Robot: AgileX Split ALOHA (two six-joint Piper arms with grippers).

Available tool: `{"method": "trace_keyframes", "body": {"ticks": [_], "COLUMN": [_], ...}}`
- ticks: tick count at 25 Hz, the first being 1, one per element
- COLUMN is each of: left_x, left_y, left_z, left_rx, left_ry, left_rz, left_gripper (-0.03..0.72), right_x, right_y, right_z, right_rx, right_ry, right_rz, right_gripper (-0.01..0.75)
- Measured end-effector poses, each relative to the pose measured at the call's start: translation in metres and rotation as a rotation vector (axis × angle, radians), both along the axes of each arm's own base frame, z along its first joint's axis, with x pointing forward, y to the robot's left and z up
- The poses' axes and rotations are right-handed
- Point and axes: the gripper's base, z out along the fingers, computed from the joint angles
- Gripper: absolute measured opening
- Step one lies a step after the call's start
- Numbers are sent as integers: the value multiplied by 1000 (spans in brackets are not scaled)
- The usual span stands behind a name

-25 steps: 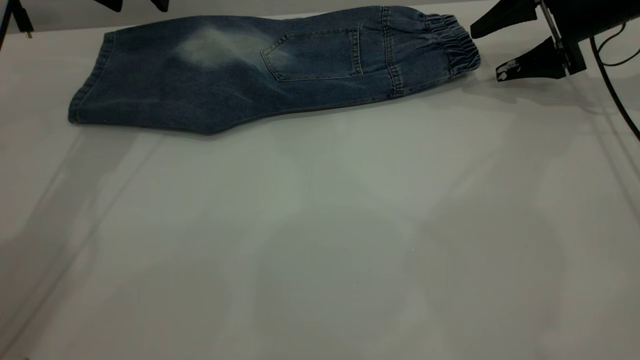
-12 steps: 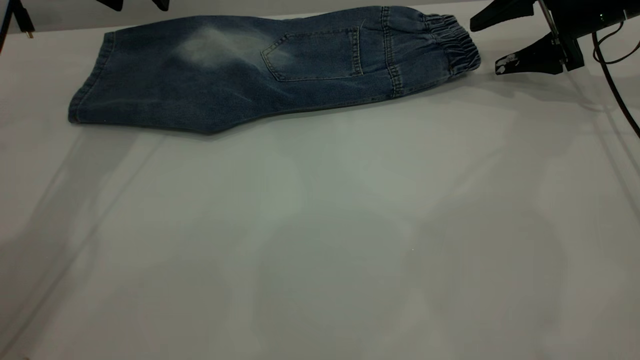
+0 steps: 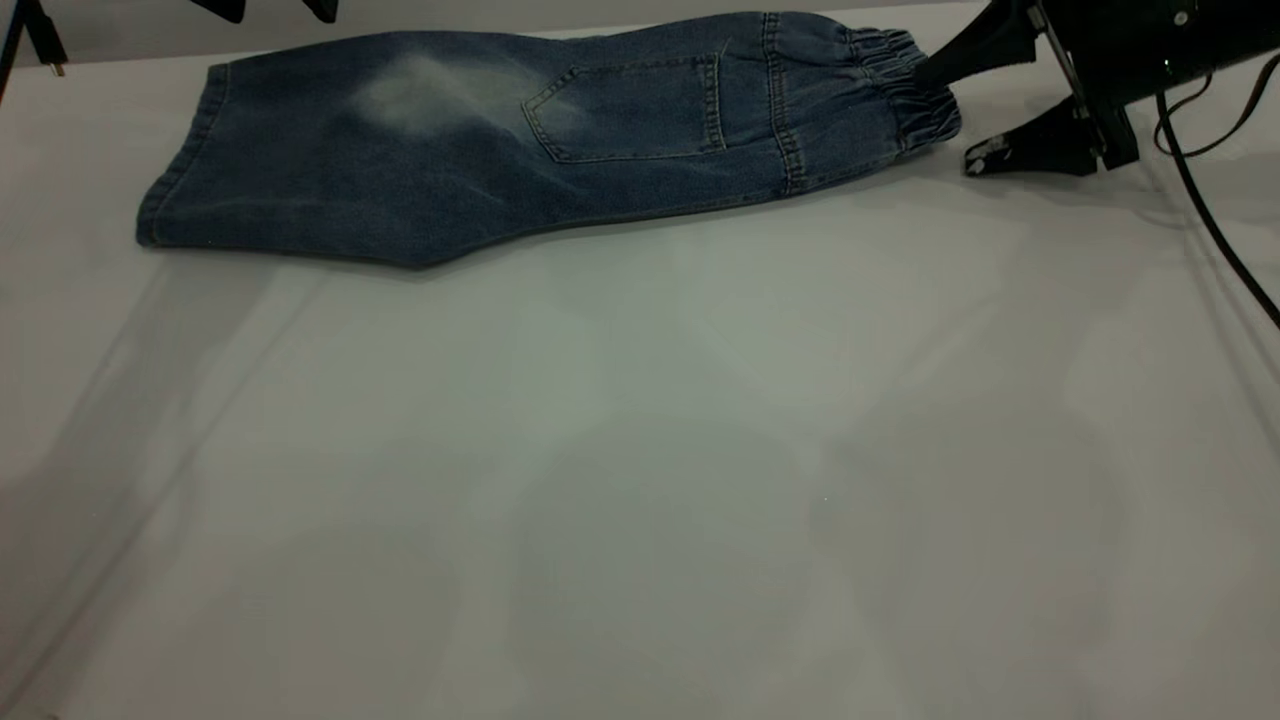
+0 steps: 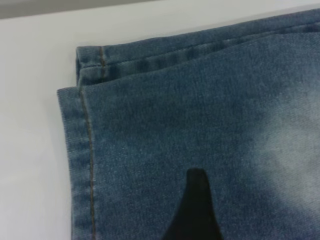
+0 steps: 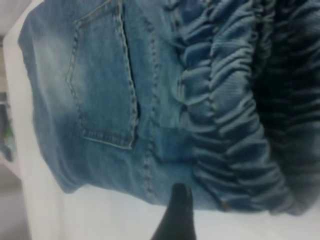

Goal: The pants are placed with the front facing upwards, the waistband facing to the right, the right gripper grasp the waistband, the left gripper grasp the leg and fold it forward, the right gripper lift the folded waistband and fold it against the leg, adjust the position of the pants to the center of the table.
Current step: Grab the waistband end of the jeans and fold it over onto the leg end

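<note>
Now the pants (image 3: 520, 140) lie flat at the far edge of the table (image 3: 640, 480), folded in half lengthwise w/ the back side up, so the patch pocket (image 3: 625, 108) shows on top. Waistband (image 3: 905, 85) points to 3 o'clock, and the leg (image 3: 300, 170) w/ its stitched hem cuff (image 3: 180, 170) points to 9 o'clock. A pale faded patch (image 3: 425, 90) sits on the leg, just at 9 o'clock from the pocket. Right gripper (image 3: 950, 110) is at the waistband end, jaws spread wide open, holding nothing yet. Its far finger tip touches or lies just over the ruched band, and its near finger (image 3: 1020, 155) sits low by the table, just at 3 o'clock from the band's near corner, a bit apart from the cloth. A thin black cable (image 3: 1215, 230) hangs from that arm toward 5 o'clock. In the right wrist view the gathered band (image 5: 235, 115) fills the right part of the pic, w/ one dark finger tip (image 5: 177, 212) by its edge. Left gripper (image 3: 265, 10) hangs over the far edge at about 11 o'clock, above the leg. Left wrist view shows one black finger (image 4: 195, 210) over the denim near the two stacked hems (image 4: 87, 100); can't tell how far its jaws are open.
</note>
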Motion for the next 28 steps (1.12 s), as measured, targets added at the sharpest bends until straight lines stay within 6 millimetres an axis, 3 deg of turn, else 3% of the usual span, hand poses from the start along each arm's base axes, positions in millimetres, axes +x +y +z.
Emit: {"method": "trace_keyframes", "body": {"ticks": [16,28], "left_x": [0,0], "left_y": [0,0], "left_z": [0,0], "left_rx": [0,0], "left_ry": [1,-2], "left_rz": [0,-1], "left_gripper": [538,538], "right_x": [24,31], "right_y": [8,27], "right_z": [-3,-5], "right_rx": [0,26], "right_ry": [-49,-64], "right_rz": [-38,16], "right_gripper": [591,570]}}
